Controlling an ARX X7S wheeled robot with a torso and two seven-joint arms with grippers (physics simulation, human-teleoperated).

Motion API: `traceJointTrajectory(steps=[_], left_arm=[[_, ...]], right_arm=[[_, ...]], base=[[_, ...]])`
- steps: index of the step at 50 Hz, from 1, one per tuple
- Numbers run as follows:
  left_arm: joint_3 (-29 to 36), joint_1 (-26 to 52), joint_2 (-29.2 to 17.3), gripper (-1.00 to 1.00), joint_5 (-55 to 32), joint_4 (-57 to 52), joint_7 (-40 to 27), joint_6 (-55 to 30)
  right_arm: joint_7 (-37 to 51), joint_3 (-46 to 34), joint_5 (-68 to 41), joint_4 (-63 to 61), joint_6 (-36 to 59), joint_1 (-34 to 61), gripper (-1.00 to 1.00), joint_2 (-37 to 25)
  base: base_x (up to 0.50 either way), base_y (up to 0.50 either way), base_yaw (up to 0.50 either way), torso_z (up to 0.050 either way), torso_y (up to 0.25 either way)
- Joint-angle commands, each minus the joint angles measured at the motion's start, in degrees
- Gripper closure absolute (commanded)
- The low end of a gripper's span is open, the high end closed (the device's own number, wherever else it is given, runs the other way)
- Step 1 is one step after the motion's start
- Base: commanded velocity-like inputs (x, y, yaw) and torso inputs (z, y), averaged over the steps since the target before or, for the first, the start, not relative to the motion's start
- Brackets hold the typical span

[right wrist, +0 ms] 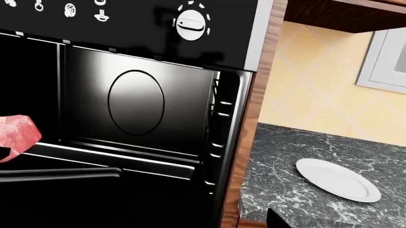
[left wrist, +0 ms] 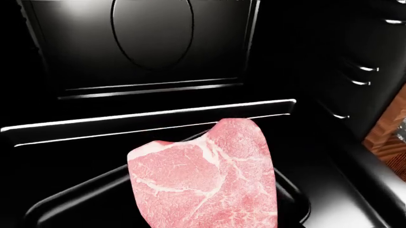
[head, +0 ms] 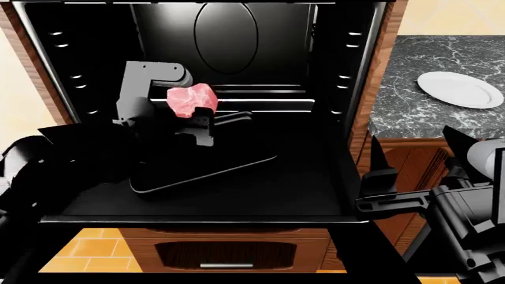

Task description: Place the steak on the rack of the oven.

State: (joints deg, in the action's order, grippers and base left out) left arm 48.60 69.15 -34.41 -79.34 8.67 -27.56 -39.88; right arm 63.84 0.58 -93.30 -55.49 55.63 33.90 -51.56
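The steak (head: 191,100), pink-red with pale marbling, hangs inside the open oven (head: 236,35), held at the tip of my left gripper (head: 198,113), which is shut on it. In the left wrist view the steak (left wrist: 206,178) fills the foreground and hides the jaws. It sits above the rack (left wrist: 152,118), a flat black shelf that is pulled out. My right gripper (head: 379,180) waits outside the oven by its right frame, open and holding nothing. From the right wrist view only an edge of the steak (right wrist: 18,133) shows, beside the rack (right wrist: 127,154).
A black tray-like pan (head: 205,171) lies below the steak on the oven's pulled-out rack (head: 300,201). Ribbed rails line the side walls (head: 347,77). A white plate (head: 460,89) sits on the marble counter (head: 426,53) to the right. Wood frames the oven (head: 387,71).
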Motion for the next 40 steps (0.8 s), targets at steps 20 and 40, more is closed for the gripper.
traceJointTrajectory(steps=[20,40], left_arm=[[3.9,4.6,11.8,1.0,6.5,27.2,7.8,2.8],[6.4,6.0,17.8,1.0,10.5,40.5,14.3,5.9]], right_arm=[[-2.2,2.4,2.2,-0.3,-1.4,-3.7,-1.0,-0.3],[-2.2,2.2,2.3,-0.3,-1.7,-3.7,-1.0,-0.5]], base=[[0.0,0.0,0.0,0.0,0.001],[0.0,0.0,0.0,0.001,0.001]])
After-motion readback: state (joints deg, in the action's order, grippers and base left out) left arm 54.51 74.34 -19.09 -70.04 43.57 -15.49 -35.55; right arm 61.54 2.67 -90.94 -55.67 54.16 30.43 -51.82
